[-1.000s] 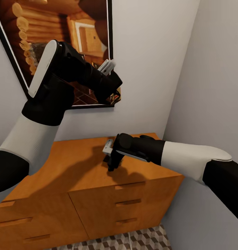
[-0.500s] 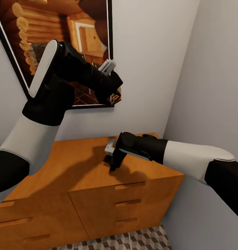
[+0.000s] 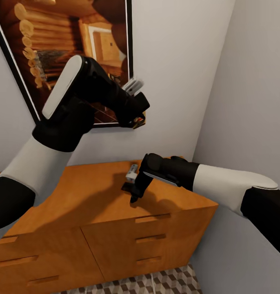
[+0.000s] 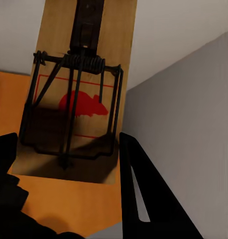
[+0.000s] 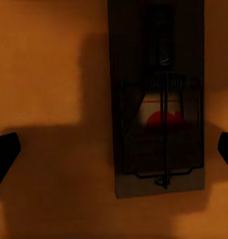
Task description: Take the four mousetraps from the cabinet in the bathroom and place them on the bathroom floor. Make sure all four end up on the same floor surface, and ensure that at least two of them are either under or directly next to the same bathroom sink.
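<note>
A wooden cabinet (image 3: 115, 228) with flat drawer fronts is set against the pale wall in a corner, and a framed picture (image 3: 74, 41) of a log cabin is hung above it. A strip of the cube-patterned bathroom floor (image 3: 164, 281) is seen at the foot of the cabinet.

The left arm is raised in front of the picture, well above the cabinet's top surface. In the left wrist view, a mousetrap (image 4: 76, 114) with a red mouse print and a dark wire spring is seen between the two dark fingers (image 4: 139, 194) of the left claw (image 4: 69, 154), clear of the cabinet below; the claw is closed on this trap.

The right arm is stretched across from the right, and the right claw (image 3: 133, 192) is pointed down at the cabinet top, close above it. In the right wrist view, a second mousetrap (image 5: 159, 99) is seen lying flat in shadow on the orange wood, between the two fingertips (image 5: 4, 152), which are spread wide and well apart from it on the left but close to it on the right. The right claw is open and nothing is gripped by it.
</note>
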Controlling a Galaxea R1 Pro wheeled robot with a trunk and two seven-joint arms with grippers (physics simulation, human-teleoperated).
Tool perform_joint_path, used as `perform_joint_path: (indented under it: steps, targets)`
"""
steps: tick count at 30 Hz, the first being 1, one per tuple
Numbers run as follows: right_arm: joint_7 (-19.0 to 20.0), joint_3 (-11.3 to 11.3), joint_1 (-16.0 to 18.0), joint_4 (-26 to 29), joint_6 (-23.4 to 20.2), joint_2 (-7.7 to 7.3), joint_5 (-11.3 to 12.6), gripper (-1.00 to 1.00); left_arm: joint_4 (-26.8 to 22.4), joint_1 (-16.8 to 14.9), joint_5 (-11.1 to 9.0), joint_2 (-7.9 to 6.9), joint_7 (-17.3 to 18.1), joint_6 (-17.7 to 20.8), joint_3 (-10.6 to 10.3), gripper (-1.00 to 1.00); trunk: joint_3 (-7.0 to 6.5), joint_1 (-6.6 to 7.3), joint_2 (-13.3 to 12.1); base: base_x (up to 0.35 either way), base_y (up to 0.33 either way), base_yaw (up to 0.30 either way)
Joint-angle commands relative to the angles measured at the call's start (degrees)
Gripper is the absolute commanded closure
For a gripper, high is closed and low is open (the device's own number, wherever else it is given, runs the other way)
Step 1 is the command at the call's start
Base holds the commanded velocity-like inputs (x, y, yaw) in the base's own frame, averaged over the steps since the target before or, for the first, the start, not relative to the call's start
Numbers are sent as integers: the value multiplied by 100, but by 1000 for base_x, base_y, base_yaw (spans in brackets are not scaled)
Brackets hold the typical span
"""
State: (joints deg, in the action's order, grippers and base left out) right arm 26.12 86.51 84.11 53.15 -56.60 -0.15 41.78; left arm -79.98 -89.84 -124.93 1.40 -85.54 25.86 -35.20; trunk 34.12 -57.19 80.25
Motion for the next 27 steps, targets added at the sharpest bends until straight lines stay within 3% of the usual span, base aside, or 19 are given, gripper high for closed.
perform_joint_path:
  steps: [1, 16, 17, 22, 27]
  targets:
    - [50, 174, 3, 3, -1, -3, -81, -100, 0, -7, -15, 1, -33, 69, -14, 100, 7, -1, 3, 0, 0, 0]
    - [52, 168, 5, 15, 0, 27, -81, -100, -9, -7, -14, -30, -16, 60, -31, 100, 7, -1, 3, 66, 0, 0]
    - [30, 17, 43, 55, -12, 41, 119, -100, 25, 27, -16, -14, -9, 39, -64, 100, 6, 0, 1, 0, 0, 0]
    - [94, -133, 131, 107, -34, 8, 131, -100, 41, 155, -13, -6, 10, 17, -158, 100, 6, 0, 1, 0, 0, 0]
    - [132, 30, 116, 55, -18, 31, 181, -100, 77, 306, 0, -13, 20, 15, -145, 100, 6, 0, 1, 0, 0, 0]
